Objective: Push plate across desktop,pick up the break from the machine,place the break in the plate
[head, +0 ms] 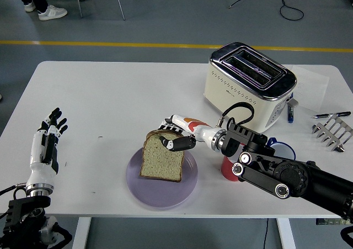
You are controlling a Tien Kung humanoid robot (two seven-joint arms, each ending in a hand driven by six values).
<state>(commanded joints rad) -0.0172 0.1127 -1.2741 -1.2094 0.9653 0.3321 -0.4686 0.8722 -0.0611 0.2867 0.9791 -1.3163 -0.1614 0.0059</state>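
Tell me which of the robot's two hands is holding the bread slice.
The right hand, reaching in from the right, grips the top edge of the bread slice over the purple plate. The left hand rests open near the table's left edge, holding nothing.

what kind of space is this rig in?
Probably a lab or workshop, not a kitchen: grey floor with a yellow line, loose cables, and a toaster on a plain white table.

My rig's left robot hand [46, 143] is white with black fingers; the right robot hand [175, 134] shows orange markings and a black looping cable.
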